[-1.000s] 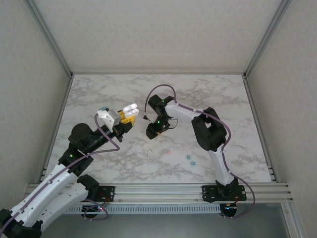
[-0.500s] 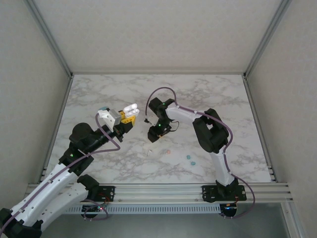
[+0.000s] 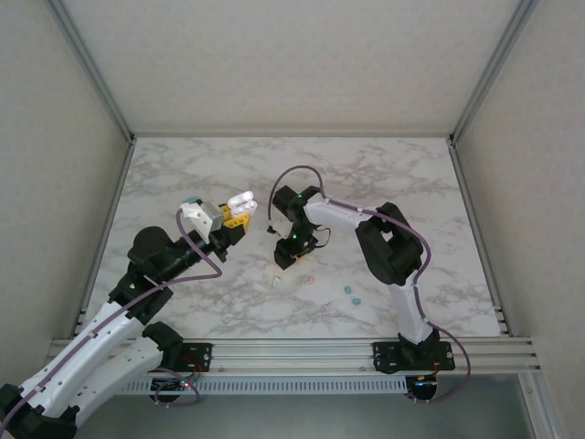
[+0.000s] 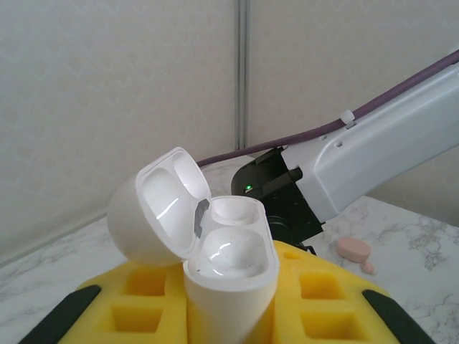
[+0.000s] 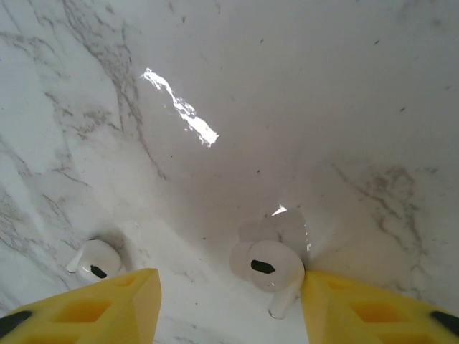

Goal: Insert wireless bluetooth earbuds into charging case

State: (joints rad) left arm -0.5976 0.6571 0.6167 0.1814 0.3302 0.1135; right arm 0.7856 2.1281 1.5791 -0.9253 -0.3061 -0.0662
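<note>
My left gripper (image 3: 236, 212) is shut on the white charging case (image 4: 231, 276) and holds it upright above the table. The case's lid (image 4: 154, 209) is flipped open and both wells are empty. My right gripper (image 5: 229, 301) points down at the marble, open, with a white earbud (image 5: 269, 266) between its yellow fingers (image 5: 373, 309). The earbud lies against the right finger. A second white earbud (image 5: 93, 259) lies just outside the left finger. From above, the right gripper (image 3: 287, 258) hangs low over a white earbud (image 3: 277, 283).
Pink-orange pieces (image 3: 309, 279) lie right of the right gripper, and one pink piece (image 4: 353, 249) shows beyond the case. Teal pieces (image 3: 352, 294) lie further right. Aluminium frame posts and walls border the marble table (image 3: 411, 183).
My right gripper has moved nearer, over the white earbuds, and its jaws have narrowed a little. The left arm and the case have not moved.
</note>
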